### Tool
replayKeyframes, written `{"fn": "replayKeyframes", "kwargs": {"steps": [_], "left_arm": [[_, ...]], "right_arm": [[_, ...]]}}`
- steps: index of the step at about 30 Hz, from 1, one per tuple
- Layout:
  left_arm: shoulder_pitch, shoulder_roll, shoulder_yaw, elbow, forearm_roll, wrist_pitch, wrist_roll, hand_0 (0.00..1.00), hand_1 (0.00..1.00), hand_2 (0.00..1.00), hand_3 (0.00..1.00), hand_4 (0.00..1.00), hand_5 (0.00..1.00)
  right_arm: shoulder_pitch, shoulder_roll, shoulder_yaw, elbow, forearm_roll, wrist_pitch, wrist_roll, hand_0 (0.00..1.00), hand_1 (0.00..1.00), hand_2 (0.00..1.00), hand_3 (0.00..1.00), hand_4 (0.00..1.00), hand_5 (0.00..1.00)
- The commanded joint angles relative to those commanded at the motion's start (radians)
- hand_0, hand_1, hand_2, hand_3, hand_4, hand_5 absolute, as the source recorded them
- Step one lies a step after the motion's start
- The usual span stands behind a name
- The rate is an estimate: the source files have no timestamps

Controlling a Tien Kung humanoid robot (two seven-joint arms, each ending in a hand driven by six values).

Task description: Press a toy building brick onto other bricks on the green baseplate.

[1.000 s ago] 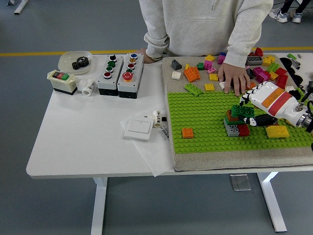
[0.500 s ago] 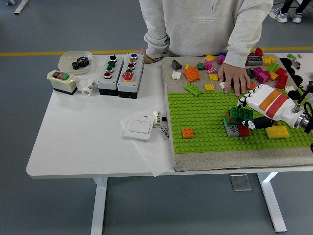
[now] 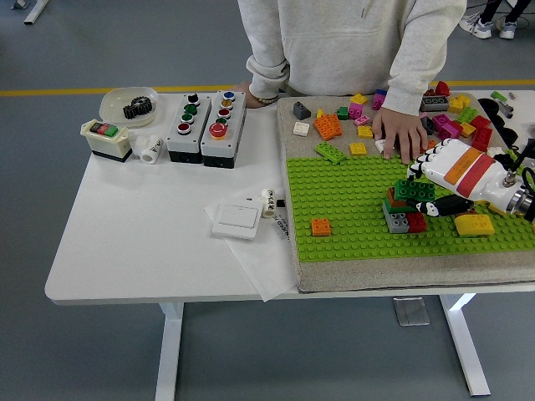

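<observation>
The big white bench (image 3: pixel 150 234) holds a flat green baseplate (image 3: pixel 351 209) with bumps all over. A person stands at the far side with one hand (image 3: pixel 399 132) resting flat by the loose bricks.

My right hand (image 3: pixel 422 194) comes in from the right. Its fingers are closed on a dark green toy brick (image 3: pixel 415 190). That brick is held over a little stack of grey and red bricks (image 3: pixel 403 220) on the baseplate. I think it is not yet lined up and may need a firm push down. My left hand is not in sight.

A small orange brick (image 3: pixel 321 226) sits alone nearby.
</observation>
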Motion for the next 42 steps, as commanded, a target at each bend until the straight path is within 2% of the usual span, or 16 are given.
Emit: {"fn": "replayKeyframes", "kwargs": {"steps": [13, 20, 34, 42], "left_arm": [[-0.015, 0.002, 0.004, -0.002, -0.003, -0.002, 0.000, 0.720, 0.754, 0.753, 0.609, 0.677, 0.607], [-0.021, 0.004, 0.003, -0.002, -0.002, -0.002, 0.002, 0.720, 0.754, 0.753, 0.609, 0.676, 0.605], [-0.028, 0.005, 0.004, -0.003, -0.002, -0.002, 0.001, 0.720, 0.754, 0.753, 0.608, 0.677, 0.607], [-0.028, 0.006, 0.004, -0.002, -0.003, -0.002, -0.001, 0.721, 0.753, 0.753, 0.608, 0.678, 0.607]], "right_arm": [[0.086, -0.009, -0.138, -0.018, 0.115, 0.000, 0.002, 0.358, 0.464, 0.502, 0.506, 0.692, 0.546], [0.112, 0.002, -0.238, -0.009, 0.177, 0.000, 0.002, 0.358, 0.465, 0.503, 0.507, 0.692, 0.550], [0.128, 0.002, -0.283, -0.007, 0.200, 0.000, 0.002, 0.357, 0.466, 0.505, 0.508, 0.693, 0.558], [0.133, -0.014, -0.277, 0.024, 0.192, 0.000, 0.002, 0.358, 0.469, 0.507, 0.506, 0.692, 0.570]]}}
